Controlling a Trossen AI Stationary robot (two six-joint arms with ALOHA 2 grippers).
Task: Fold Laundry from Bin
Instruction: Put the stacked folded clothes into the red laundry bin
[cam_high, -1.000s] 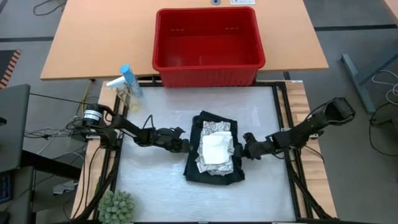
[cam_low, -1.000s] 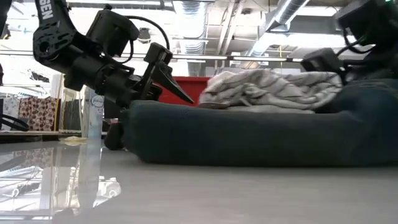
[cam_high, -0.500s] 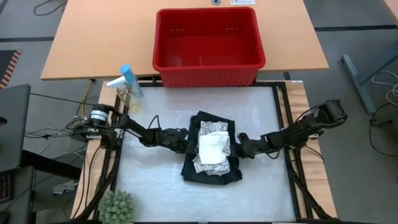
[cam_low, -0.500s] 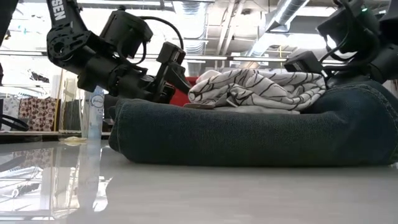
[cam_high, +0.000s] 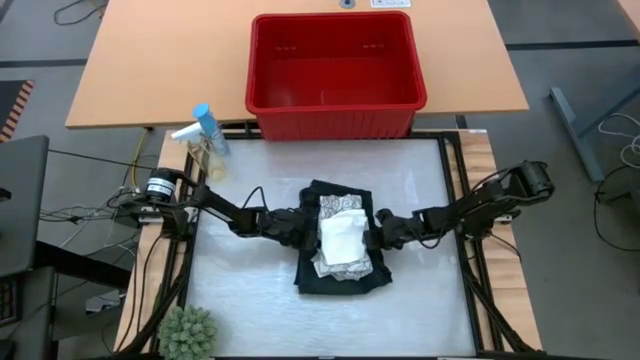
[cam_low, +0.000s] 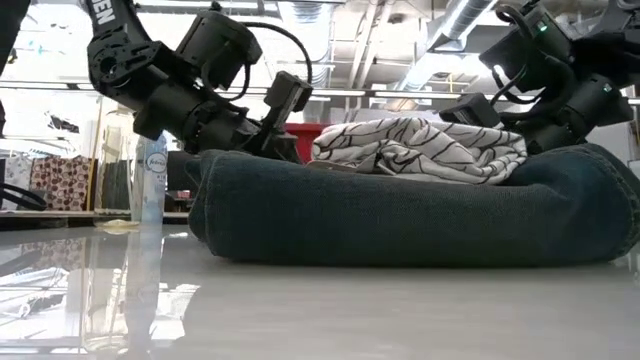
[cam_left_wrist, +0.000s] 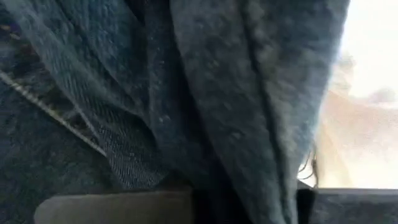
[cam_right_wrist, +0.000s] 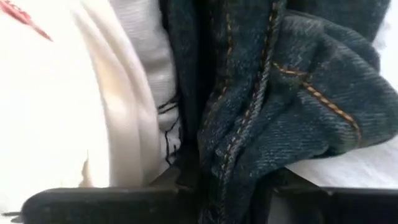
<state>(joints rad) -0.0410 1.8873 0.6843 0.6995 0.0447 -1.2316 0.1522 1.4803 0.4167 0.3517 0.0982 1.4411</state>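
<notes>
At mid-table, the left gripper (cam_high: 302, 221) and right gripper (cam_high: 374, 232) appear clamped on thick stitched denim (cam_high: 340, 277) under crumpled patterned cloth (cam_low: 420, 150).

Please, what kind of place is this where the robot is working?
Probably a robotics lab or workshop, not a home. The low view shows bare ceiling ducts overhead. The white work table sits in a metal frame with loose cables beside it, and a red bin rests on a plain wooden table.
</notes>
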